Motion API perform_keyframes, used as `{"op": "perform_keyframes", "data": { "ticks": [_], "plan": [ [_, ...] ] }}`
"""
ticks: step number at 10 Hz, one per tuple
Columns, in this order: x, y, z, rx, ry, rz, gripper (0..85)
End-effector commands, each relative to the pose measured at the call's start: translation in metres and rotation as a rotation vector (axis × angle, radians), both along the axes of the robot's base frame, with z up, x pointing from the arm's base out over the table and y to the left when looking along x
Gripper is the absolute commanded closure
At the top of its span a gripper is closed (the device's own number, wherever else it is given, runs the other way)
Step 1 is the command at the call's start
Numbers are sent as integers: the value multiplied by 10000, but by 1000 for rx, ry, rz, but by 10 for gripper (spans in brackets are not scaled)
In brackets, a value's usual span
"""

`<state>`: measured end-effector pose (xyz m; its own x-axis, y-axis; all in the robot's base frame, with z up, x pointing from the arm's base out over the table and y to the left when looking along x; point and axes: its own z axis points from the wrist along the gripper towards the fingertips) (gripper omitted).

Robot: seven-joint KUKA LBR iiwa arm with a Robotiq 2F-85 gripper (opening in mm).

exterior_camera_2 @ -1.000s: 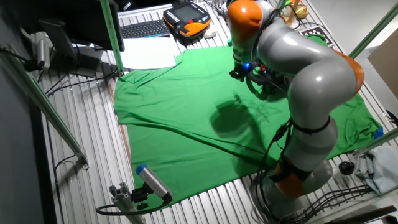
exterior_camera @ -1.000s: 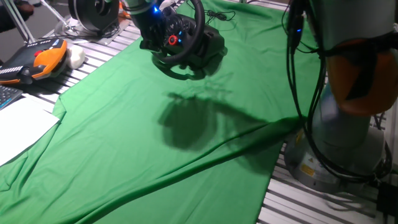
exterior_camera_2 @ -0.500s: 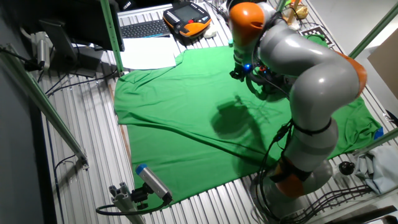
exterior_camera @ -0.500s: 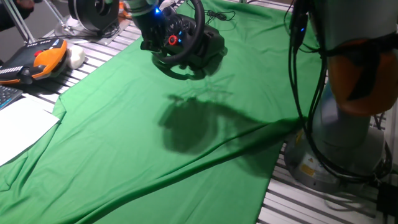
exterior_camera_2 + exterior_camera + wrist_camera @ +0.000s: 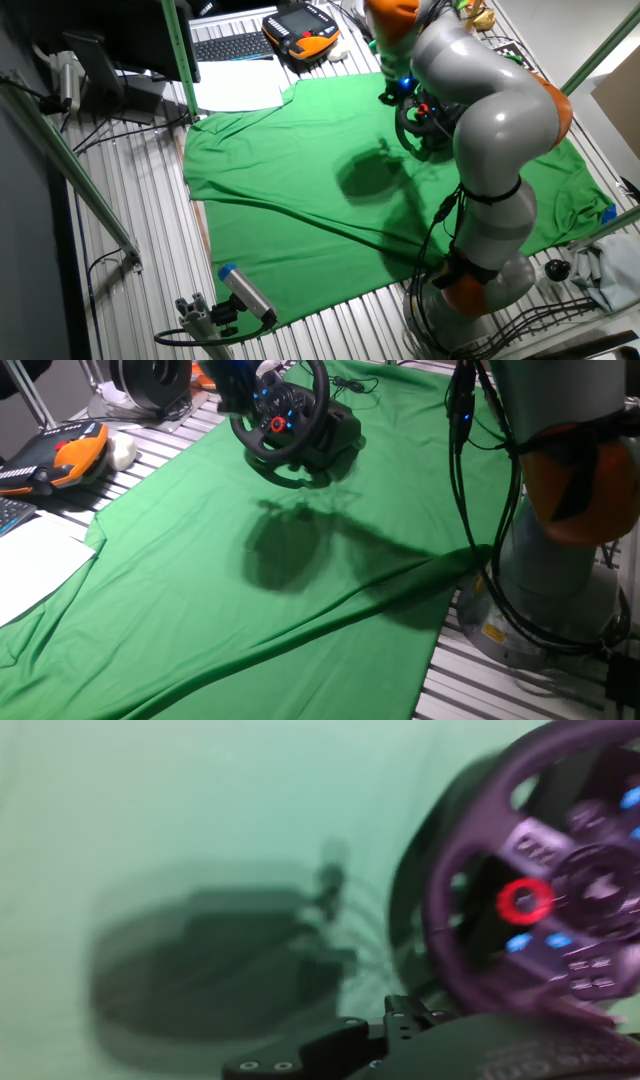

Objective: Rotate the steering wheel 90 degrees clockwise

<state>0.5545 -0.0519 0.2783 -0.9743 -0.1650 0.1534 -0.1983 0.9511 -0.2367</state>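
Slatted metal counter mostly covered by a wrinkled green cloth; the arm's dark shadow falls mid-cloth. Steering wheel sits at the cloth's far edge in one fixed view, black, thick rim, tilted up on its black base, red ring and blue lights on the hub. That view puts the tool at the wheel's upper left rim, right against or just beside it; contact not resolvable, fingers hidden by the wrist housing. The other fixed view shows what that one cuts off: the whole grey-and-orange arm arching from its base at the counter's near edge over to the wheel, plus a keyboard, white paper and an orange teach pendant off the cloth at the far corner. It hides most of the wheel behind the arm. Hand view is motion-blurred: wheel fills the right side, red hub ring and blue buttons readable, shadow on cloth at left, black tool body along the bottom edge. Fingertips not visible in it. Cannot tell whether the tool is released or clenched. The first fixed view also catches a round black-and-silver drum-like object behind the wheel, off the cloth.
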Motion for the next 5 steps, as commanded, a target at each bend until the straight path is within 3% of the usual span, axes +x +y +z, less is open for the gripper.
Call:
{"op": "perform_keyframes", "data": {
  "ticks": [1,3,4,5],
  "plan": [
    [0,-827,-5,-3,-19,16,850],
    [34,-1141,-55,-13,-27,71,850],
    [7,-1290,-148,-5,-55,96,850],
    [12,-1377,-243,22,-55,107,850]
  ]
}}
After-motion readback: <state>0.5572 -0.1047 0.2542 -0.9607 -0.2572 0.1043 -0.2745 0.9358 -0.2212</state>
